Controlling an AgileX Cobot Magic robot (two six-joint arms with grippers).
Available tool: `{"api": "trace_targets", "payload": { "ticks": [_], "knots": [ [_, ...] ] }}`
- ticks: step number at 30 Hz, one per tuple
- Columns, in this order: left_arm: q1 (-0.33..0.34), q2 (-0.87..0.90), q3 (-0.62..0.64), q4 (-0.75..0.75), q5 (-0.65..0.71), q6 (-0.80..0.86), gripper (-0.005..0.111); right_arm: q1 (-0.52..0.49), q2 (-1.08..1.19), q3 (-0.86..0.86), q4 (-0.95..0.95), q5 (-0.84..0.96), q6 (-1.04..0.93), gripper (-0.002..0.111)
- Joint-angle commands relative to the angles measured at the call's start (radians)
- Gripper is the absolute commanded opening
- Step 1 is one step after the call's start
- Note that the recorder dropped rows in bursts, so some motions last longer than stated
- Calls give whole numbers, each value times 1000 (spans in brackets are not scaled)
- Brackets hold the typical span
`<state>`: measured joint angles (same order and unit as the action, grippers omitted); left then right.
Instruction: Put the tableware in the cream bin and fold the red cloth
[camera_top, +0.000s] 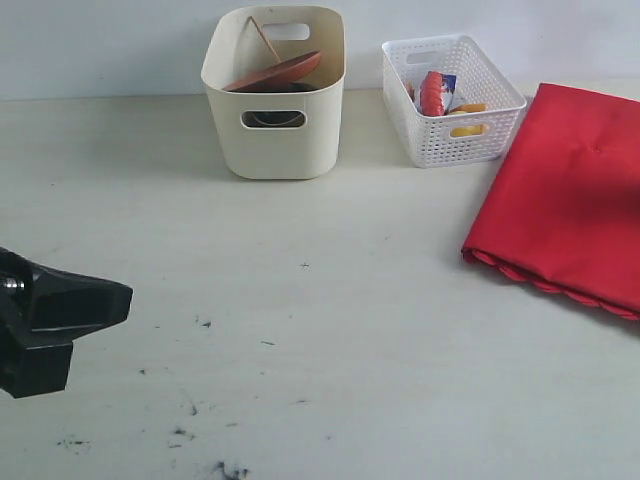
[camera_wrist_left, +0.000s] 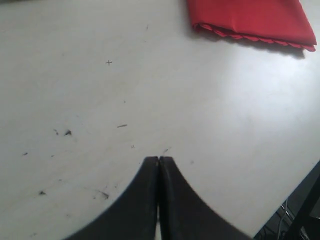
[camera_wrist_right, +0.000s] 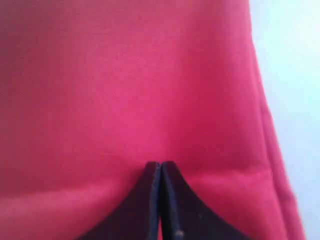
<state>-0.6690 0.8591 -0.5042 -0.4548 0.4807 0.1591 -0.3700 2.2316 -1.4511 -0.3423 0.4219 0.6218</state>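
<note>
Your left gripper (camera_wrist_left: 159, 161) and right gripper (camera_wrist_right: 160, 165) show jaws clenched, nothing visibly between them. The red cloth (camera_top: 570, 190) lies folded at 3 o'clock. The cream bin (camera_top: 275, 155), at 12 o'clock, holds the wooden plate (camera_top: 280, 72).

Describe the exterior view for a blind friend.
A cream bin at the back of a pale table holds a tilted brown wooden plate; right of it stands a white lattice basket with colourful items. A red cloth lies at the right edge, scalloped edge toward the camera, and a black end effector pokes in at lower left.
</note>
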Motion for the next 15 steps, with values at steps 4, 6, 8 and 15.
{"api": "trace_targets", "payload": {
  "ticks": [4, 6, 8, 15],
  "knots": [
    [1, -6, 3, -13, 18, -51, 3, 72, 125, -127, 198, -110, -294, 0],
    [1, -6, 3, -13, 18, -63, 3, 110, 157, -216, 268, -82, -391, 0],
    [1, -6, 3, -17, 18, -65, 3, 139, 172, -307, 324, -44, -455, 0],
    [1, -6, 3, -19, 18, -67, 3, 139, 117, -486, 342, 170, -461, 0]
  ]
}}
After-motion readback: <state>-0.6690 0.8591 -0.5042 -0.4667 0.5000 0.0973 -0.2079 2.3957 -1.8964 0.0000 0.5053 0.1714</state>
